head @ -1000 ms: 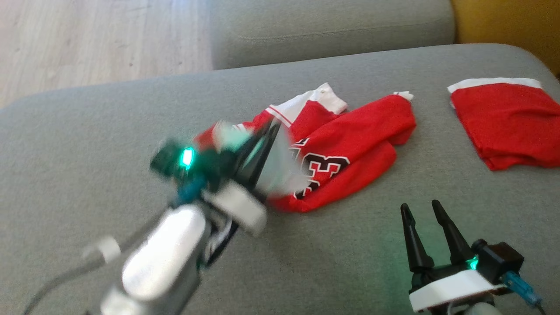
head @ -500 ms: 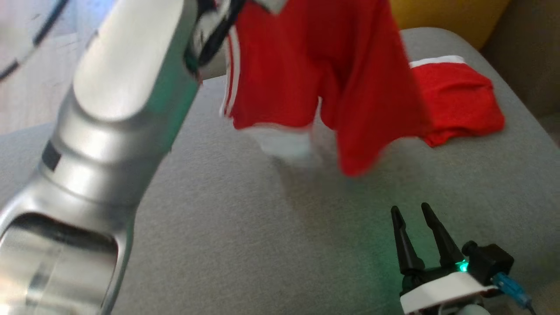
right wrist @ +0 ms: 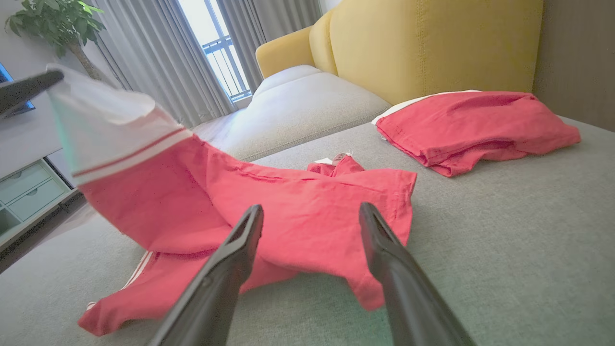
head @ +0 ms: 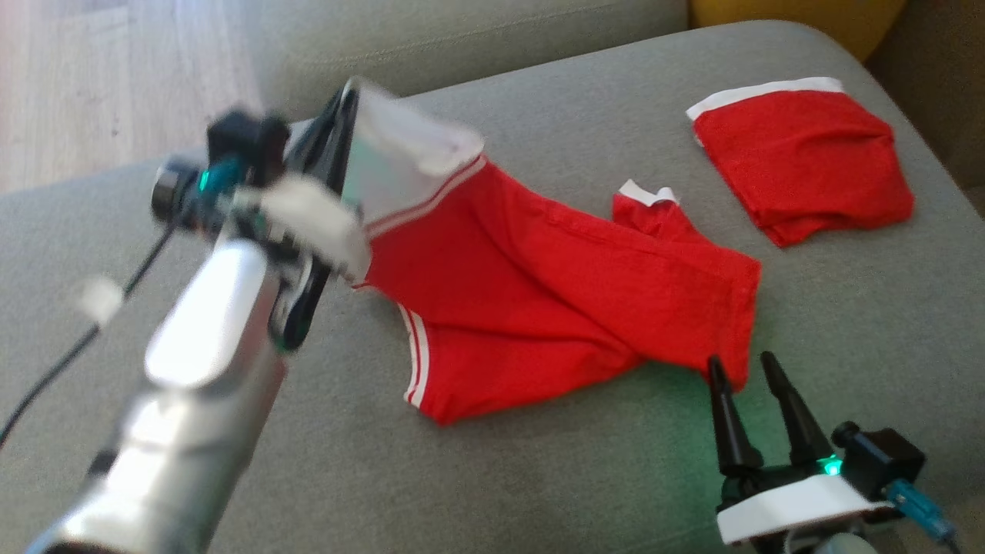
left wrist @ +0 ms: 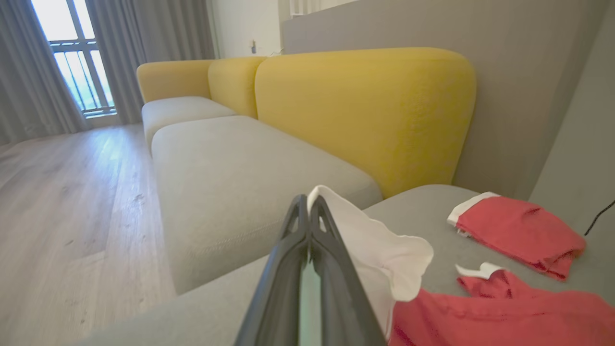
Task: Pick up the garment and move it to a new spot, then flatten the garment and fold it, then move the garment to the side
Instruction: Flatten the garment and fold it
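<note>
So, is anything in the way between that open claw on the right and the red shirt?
Nothing visible. The right claw points at the red shirt's near corner, with just bare grey cushion beneath. The folded red garment lies apart, farther back.

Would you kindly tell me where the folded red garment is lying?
The folded red garment lies at the head view's far right on the grey sofa cushion, apart from the red jersey held by the left claw.
</note>
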Available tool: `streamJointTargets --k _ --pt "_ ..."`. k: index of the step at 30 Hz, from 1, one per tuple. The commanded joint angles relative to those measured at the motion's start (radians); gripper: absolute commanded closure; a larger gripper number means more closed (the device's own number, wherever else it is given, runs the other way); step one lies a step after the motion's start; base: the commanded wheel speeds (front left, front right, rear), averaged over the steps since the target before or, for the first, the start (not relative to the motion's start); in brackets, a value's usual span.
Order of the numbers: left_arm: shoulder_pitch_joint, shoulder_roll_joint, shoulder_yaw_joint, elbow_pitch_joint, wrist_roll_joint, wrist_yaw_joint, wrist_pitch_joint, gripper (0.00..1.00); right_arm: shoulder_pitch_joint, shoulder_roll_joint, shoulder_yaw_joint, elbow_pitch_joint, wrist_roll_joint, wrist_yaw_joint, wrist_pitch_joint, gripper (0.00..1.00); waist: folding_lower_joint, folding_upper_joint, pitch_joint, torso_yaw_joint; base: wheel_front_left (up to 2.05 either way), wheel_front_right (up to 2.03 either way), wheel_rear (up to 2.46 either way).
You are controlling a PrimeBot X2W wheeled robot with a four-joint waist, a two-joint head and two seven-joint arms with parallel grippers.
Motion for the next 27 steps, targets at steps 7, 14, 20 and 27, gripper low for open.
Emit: streamJointTargets --k 7,14,20,27 --pt "0.169 0.108 0.075 -0.182 -0.042 0.034 -0.057 1.0 -0.048 -0.043 -0.032 -0.021 0.025 -0.001 -0.011 0.0 -0.0001 0.0 0.048 0.093 0.0 0.0 0.0" --pt "0.244 0.12 0.074 -0.3 -0.05 0.064 -0.056 1.0 -0.117 -0.123 -0.093 0.105 0.131 -0.001 -0.007 0.0 -0.0001 0.0 0.061 0.173 0.0 0.0 0.0" --pt "0.248 0.119 0.062 -0.357 -0.045 0.08 -0.044 1.0 -0.19 -0.195 -0.116 0.202 0.208 -0.001 0.074 0.0 -0.0001 0.0 0.073 0.205 0.0 0.0 0.0" --pt "0.247 0.117 0.051 -0.367 -0.042 0.085 -0.044 1.0 -0.235 -0.221 -0.069 0.24 0.259 -0.001 0.124 0.0 -0.0001 0.0 0.085 0.215 0.0 0.0 0.0"
